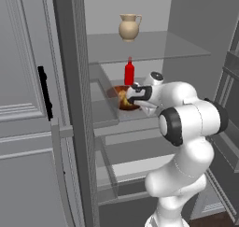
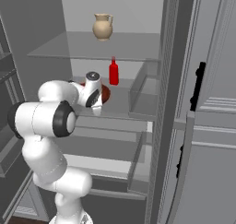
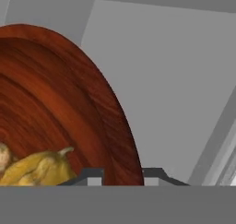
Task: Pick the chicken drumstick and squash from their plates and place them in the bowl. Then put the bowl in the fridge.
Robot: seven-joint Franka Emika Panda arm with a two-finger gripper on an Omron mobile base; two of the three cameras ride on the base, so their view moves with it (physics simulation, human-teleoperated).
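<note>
While the bowl [image 3: 69,103] is being carried into the fridge [image 1: 140,48], the gripper [image 3: 122,174] is seen clenched on the bowl's rim, one fingertip on each side of the wall, as the hand view shows. From the base views the bowl appears at the level of the middle glass shelf [image 2: 124,103], directly ahead of the hand and near a red bottle [image 1: 129,72] standing beyond it; whether its base already rests on the glass cannot be told.

To finish the step well, the bowl should be kept level, lowered until it is borne by the shelf, and only then released, with the hand drawn straight back so the rim is not dragged.

Being round, the bowl has no long axis; its mouth is judged to face upward. Inside it, just left of the fingertips, the squash [image 3: 39,168] lies with its stem end toward the rim. A paler lump [image 3: 3,156] at the frame edge is probably the chicken drumstick.
</note>
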